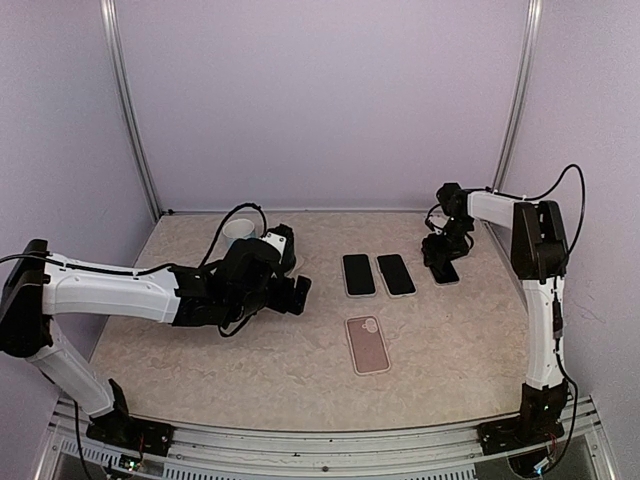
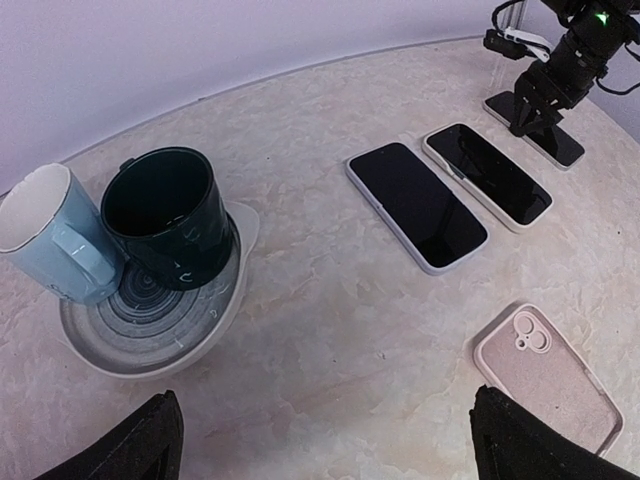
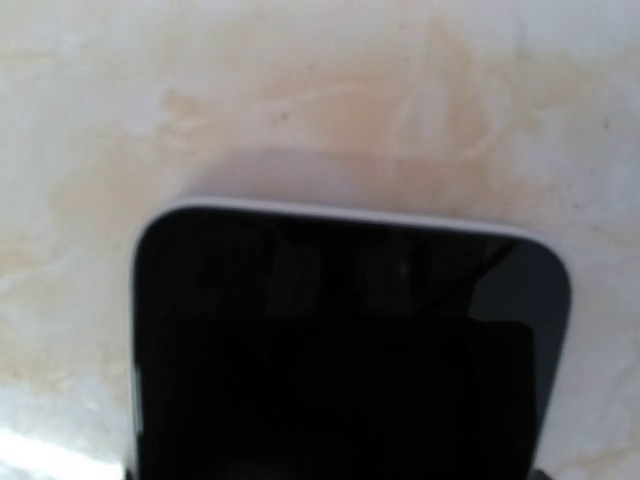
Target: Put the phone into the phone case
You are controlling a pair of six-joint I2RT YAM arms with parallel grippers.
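Observation:
Three dark-screened phones lie face up in a row. The left phone [image 1: 358,274] [image 2: 415,205] and the middle phone [image 1: 396,274] [image 2: 487,173] lie untouched. My right gripper [image 1: 441,262] [image 2: 537,118] is down on the rightmost phone [image 1: 449,273] [image 2: 555,145] [image 3: 350,350], fingers spread at its edges. Whether they press on it does not show. In the right wrist view that phone's screen fills the lower middle of the picture and the fingers are hidden. The pink phone case [image 1: 367,344] [image 2: 545,375] lies in front of the row, camera cut-out at its far end. My left gripper [image 1: 297,292] [image 2: 330,460] hovers wide open and holds nothing, left of the case.
A grey bowl [image 2: 215,320] at the back left holds a dark green mug [image 2: 170,215] and a light blue mug [image 2: 55,245], both upright. Pale purple walls and metal posts enclose the table.

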